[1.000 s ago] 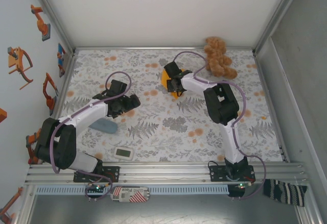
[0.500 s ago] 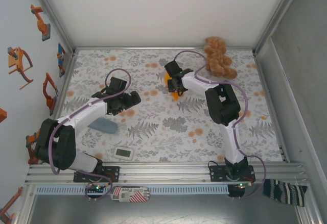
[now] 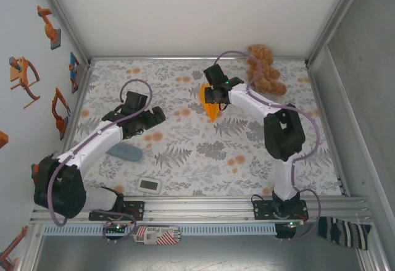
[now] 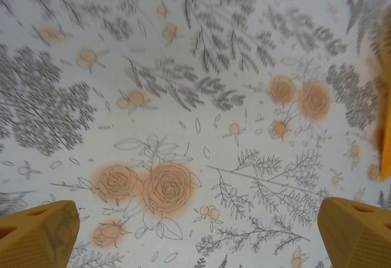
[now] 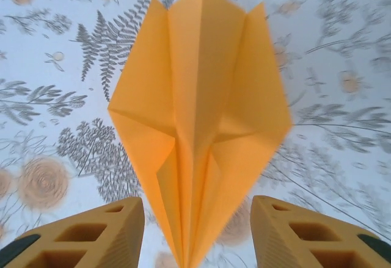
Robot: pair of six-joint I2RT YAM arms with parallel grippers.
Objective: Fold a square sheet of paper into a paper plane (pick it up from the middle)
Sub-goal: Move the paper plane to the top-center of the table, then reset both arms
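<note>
A table covered with a floral cloth [image 3: 185, 141] is enclosed by white walls and a metal frame. The paper plane [image 3: 211, 108] is laid flat on the cloth at the back centre, already folded into a dart, nose toward the near edge. The right gripper [image 3: 216, 92] is held just over its rear part. In the right wrist view the plane [image 5: 198, 115] is seen with a centre crease, and its narrow nose is flanked by the right gripper [image 5: 197, 204]. The fingers [image 5: 91, 234] are spread apart and nothing is clamped. The left gripper [image 3: 154, 115] is held over bare cloth, well apart from the plane, its fingers [image 4: 36, 231] spread wide with nothing between them. A tan plush toy [image 3: 264, 68] is seen at the back right, a blue pad [image 3: 125, 152] beside the left arm, and a small white device [image 3: 150, 186] near the front rail.
</note>
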